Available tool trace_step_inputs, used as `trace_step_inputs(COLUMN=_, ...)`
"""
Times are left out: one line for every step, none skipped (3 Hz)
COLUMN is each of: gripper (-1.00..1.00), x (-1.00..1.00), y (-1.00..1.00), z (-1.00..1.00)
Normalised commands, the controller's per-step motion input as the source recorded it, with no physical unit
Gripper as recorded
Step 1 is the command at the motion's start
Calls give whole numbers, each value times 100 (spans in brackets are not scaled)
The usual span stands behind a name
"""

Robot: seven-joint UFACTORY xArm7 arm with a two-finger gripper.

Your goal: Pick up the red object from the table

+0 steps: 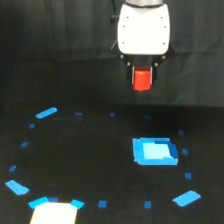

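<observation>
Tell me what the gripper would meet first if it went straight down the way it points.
Probably bare table; the gripper, shut on the red object, seems above black surface near the blue square patch, though depth is unclear.

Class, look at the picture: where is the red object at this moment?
In the exterior view the red object sits upper centre-right, held between the fingers of the white gripper, raised off the table and above the large blue square patch.

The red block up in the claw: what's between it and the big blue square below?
Only bare black table in the exterior view, between red block and blue square.
</observation>
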Motion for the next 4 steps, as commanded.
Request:
trace_step_inputs(gripper=-100, x=47, y=-23, z=-32)
trace_step_inputs(gripper=-100, x=-32, y=19, z=55)
trace_step_inputs(gripper=-100, x=23, y=-9, z=-5)
trace_step_inputs(gripper=-100, x=-60, y=-23, z=59)
